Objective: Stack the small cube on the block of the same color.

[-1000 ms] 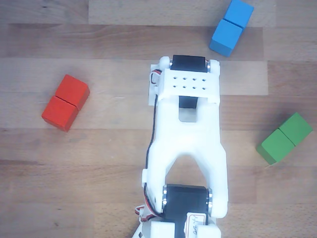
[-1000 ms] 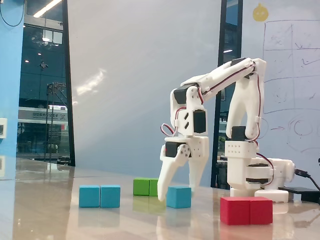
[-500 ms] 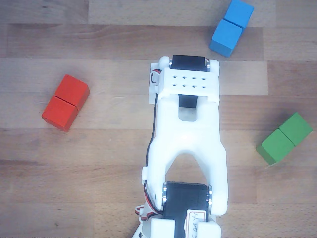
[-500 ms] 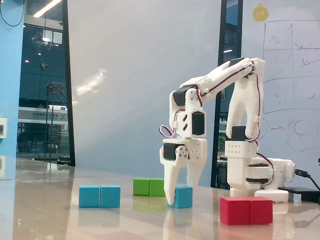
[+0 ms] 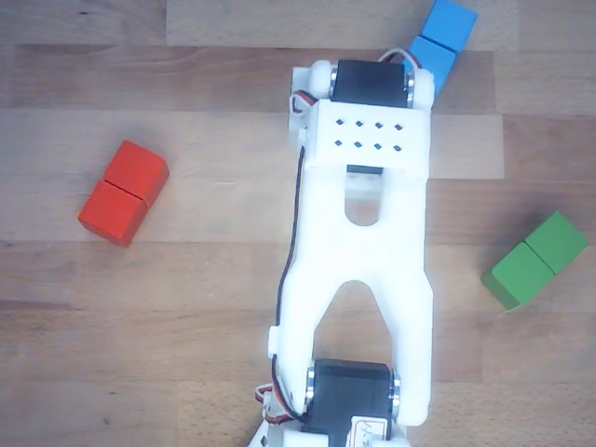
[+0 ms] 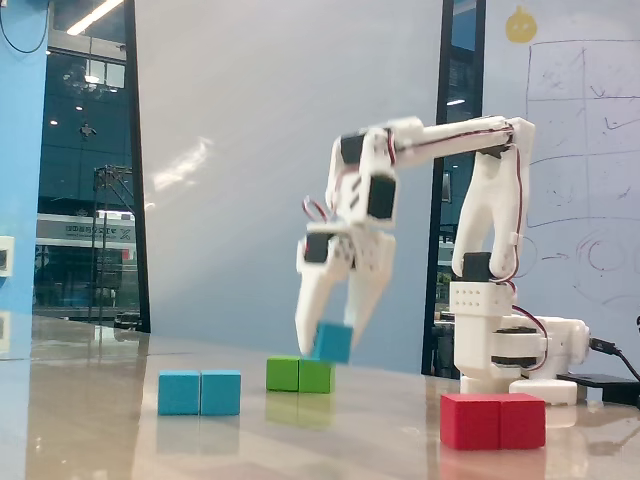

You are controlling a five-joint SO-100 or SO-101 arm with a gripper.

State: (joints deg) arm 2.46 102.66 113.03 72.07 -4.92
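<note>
In the fixed view my gripper [image 6: 331, 337] points down and is shut on the small light-blue cube [image 6: 334, 343], held a little above the table. The blue two-cube block [image 6: 200, 392] lies on the table to the left of the cube and lower in the picture. In the other view, from above, the blue block [image 5: 445, 37] shows at the top right, partly covered by the white arm [image 5: 368, 233]. The gripper and the small cube are hidden under the arm there.
A green double block [image 6: 300, 374] lies just behind the held cube; it is at the right in the other view [image 5: 535, 261]. A red double block [image 6: 493, 420] lies near the arm's base [image 6: 505, 350]; it is at the left in the other view [image 5: 123, 191].
</note>
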